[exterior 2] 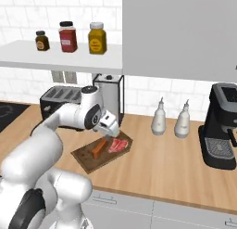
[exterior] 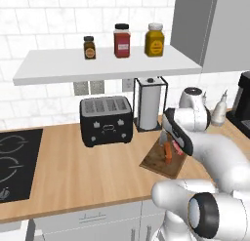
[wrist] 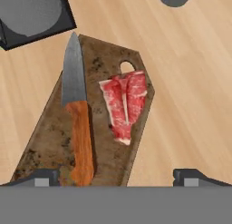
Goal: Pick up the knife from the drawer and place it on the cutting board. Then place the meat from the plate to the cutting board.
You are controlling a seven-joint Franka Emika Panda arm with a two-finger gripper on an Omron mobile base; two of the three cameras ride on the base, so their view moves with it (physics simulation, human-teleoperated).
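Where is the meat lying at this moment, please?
The meat lies flat on the cutting board, beside the knife and next to the board's handle hole in the hand view, with the open gripper above it.

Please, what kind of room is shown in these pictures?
It looks like a home kitchen, rendered rather than real: a wooden counter carries a black toaster, a coffee machine stands to the right, and a stovetop is set in at the left.
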